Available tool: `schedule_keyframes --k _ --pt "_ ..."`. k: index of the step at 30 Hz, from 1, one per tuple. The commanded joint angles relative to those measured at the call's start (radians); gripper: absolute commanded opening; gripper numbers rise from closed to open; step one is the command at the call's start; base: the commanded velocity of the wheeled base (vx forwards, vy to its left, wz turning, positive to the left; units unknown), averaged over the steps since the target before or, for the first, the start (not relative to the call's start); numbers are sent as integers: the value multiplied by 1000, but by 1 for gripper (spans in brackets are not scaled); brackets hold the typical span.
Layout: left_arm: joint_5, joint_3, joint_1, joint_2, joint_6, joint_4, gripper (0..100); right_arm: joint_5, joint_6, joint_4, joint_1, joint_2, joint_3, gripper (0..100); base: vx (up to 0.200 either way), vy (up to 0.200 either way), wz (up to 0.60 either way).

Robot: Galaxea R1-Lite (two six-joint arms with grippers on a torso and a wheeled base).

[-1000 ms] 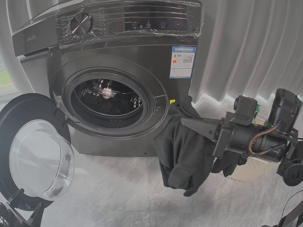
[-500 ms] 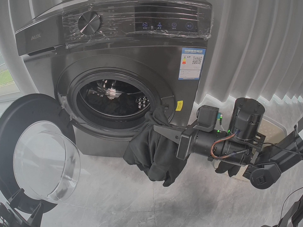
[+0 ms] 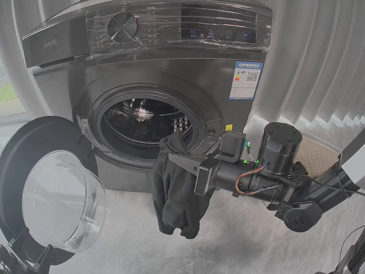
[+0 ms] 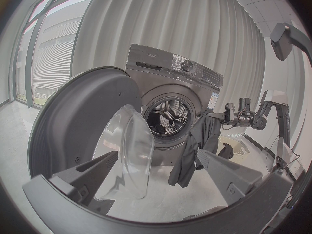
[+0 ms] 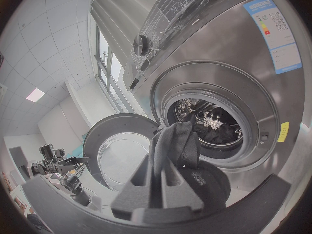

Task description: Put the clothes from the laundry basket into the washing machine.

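Observation:
The grey washing machine [image 3: 159,73] stands with its round door [image 3: 45,187] swung wide to the left. Dark clothes [image 3: 133,128] lie inside the drum. My right gripper [image 3: 173,157] is shut on a dark garment [image 3: 171,198] that hangs in front of the lower right rim of the drum opening. In the right wrist view the garment [image 5: 177,142] bunches above the closed fingers [image 5: 143,182], just before the opening. My left gripper [image 4: 156,152] stands open and holds nothing, in front of the open door [image 4: 84,114]. The beige laundry basket [image 3: 317,156] sits right of the machine.
White curtains [image 3: 315,58] hang behind and to the right of the machine. Grey tiled floor [image 3: 125,236] lies open in front. The open door's glass bowl [image 3: 64,202] juts out at the lower left. A window [image 4: 48,49] stands left of the machine.
The right gripper has carried the dark garment leftward from beside the machine to the drum opening's lower right rim. The head camera has also shifted. The left gripper stays put.

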Motion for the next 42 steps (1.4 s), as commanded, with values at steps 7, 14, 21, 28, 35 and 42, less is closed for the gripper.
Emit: schedule_keyframes --k 7,14,21,28,35,42 --pt "-2 16 0 1 0 0 100 -33 16 -42 29 55 -34 0 0 0 0" --pt "-2 16 0 1 0 0 100 -42 14 -42 21 -5 8 0 0 0 0" --pt "-65 16 1 0 9 -3 100 -33 7 -65 61 -48 74 0 0 0 0" --pt "-224 5 -9 7 138 23 100 19 16 -72 106 -200 179 0 0 0 0" --pt "-324 -223 -15 279 146 0 100 5 19 -68 81 -320 182 0 0 0 0" --pt "-422 -326 -109 576 172 -83 100 -6 48 -60 95 -376 205 0 0 0 0"
